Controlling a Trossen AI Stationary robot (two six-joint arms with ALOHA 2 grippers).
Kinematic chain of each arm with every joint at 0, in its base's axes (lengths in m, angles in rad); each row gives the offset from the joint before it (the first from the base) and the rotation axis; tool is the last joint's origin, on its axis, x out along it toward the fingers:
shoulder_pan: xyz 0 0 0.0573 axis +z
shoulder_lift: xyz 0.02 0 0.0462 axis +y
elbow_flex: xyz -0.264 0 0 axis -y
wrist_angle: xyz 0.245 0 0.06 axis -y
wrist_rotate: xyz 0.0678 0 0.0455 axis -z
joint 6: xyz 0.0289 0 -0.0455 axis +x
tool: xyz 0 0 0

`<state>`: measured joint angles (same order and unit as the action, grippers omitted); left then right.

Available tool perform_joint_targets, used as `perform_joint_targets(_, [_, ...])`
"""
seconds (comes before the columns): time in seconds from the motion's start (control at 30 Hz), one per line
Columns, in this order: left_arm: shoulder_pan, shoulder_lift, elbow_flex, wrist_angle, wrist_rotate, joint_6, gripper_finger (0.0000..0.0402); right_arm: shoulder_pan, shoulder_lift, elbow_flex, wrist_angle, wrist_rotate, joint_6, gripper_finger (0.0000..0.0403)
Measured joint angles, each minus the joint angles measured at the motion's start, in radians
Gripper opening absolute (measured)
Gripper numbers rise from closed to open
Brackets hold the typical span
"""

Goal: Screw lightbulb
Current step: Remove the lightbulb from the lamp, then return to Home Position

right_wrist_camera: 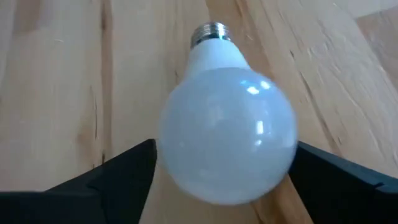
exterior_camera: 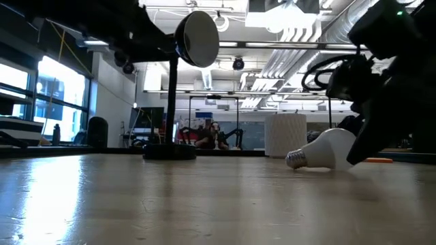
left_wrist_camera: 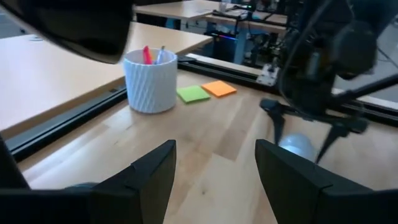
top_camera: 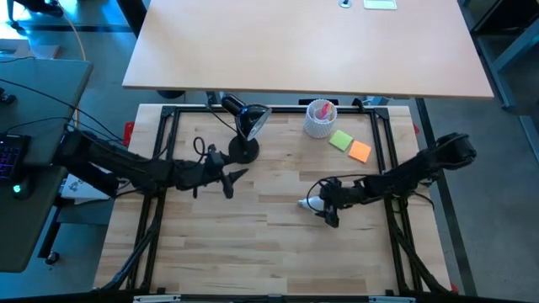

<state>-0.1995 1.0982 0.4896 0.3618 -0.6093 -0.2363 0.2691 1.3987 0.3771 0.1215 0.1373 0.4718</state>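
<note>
**Right gripper opens around bulb lying on table**

The lightbulb lies on its side on the wooden table, screw base pointing away from the right gripper, whose fingers straddle its globe, still opening. The left gripper waits partly open near the black desk lamp, probably to steady it. Beyond stands a white ribbed cup.

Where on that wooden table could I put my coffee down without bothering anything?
The near half of the light wooden table is bare. The far edge is crowded: black desk lamp, white ribbed cup, green and orange sticky notes.
</note>
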Motion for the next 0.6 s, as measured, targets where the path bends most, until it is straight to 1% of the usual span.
perform_joint_targets(0.13, [-0.066,-0.031,0.0,-0.037,-0.025,-0.025,0.0215,-0.049,-0.015,0.061,-0.146,-0.073,0.024,0.036])
perform_joint_targets(0.23, [-0.123,-0.105,0.002,-0.136,-0.04,-0.078,0.0215,-0.054,-0.066,0.105,-0.276,-0.086,-0.013,0.0361])
perform_joint_targets(0.33, [-0.183,-0.227,0.035,-0.238,-0.099,-0.137,0.0215,-0.066,-0.152,0.159,-0.355,-0.08,-0.065,0.0362])
perform_joint_targets(0.4, [-0.215,-0.314,0.044,-0.264,-0.121,-0.13,0.0215,-0.087,-0.214,0.174,-0.417,-0.075,-0.09,0.0362])
perform_joint_targets(0.5, [-0.239,-0.422,0.044,-0.289,-0.119,-0.118,0.0215,-0.116,-0.332,0.193,-0.488,-0.07,-0.108,0.0362])
perform_joint_targets(0.6, [-0.252,-0.508,0.045,-0.322,-0.118,-0.155,0.0209,-0.121,-0.468,0.184,-0.637,-0.071,-0.134,0.0362])
